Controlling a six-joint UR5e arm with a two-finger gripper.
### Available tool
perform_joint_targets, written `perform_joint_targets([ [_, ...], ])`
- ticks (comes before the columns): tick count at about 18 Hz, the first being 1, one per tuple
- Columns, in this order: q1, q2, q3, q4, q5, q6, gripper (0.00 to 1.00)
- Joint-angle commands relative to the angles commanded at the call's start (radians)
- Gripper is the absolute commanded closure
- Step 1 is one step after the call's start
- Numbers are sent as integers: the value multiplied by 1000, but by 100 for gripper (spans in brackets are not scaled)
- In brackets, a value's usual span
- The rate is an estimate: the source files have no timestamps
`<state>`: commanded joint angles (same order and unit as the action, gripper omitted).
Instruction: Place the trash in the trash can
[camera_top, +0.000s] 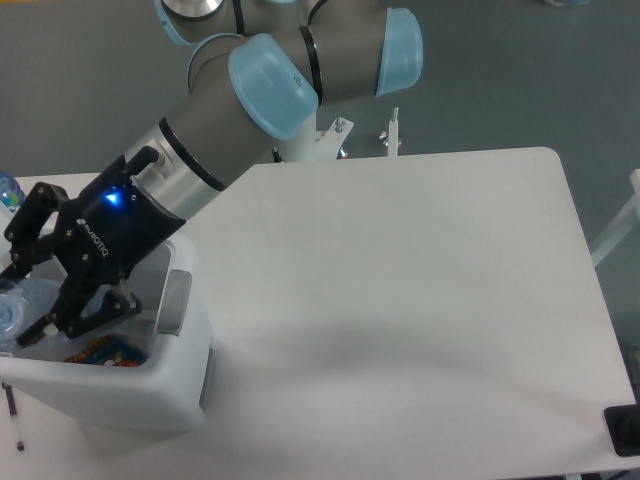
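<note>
A white table (420, 280) stands on grey floor (520, 70).

Smooth white plastic trash can (150, 385) with matt grey handle panel (172, 302), crinkled clear plastic bottle (14, 310) between the jaws, matt black gripper (25, 295) housing, glossy pale-blue arm caps (272, 85), matt white table (420, 300)

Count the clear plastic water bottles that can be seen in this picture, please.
1. A clear crinkled plastic water bottle is held above the large white rectangular plastic bin, at the left edge, between the jaws of the black two-finger hand. Its blue-capped top may show above. Others may be hidden.
</note>
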<state>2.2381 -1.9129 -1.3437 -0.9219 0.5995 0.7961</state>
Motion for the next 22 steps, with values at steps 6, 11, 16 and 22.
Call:
perform_joint_targets([
  [6, 46, 17, -35, 3, 34, 9, 20],
  [11, 110, 32, -45, 5, 32, 18, 16],
  [16, 225, 38, -22, 5, 32, 38, 0],
  [22, 386, 38, 17, -5, 34, 37, 0],
])
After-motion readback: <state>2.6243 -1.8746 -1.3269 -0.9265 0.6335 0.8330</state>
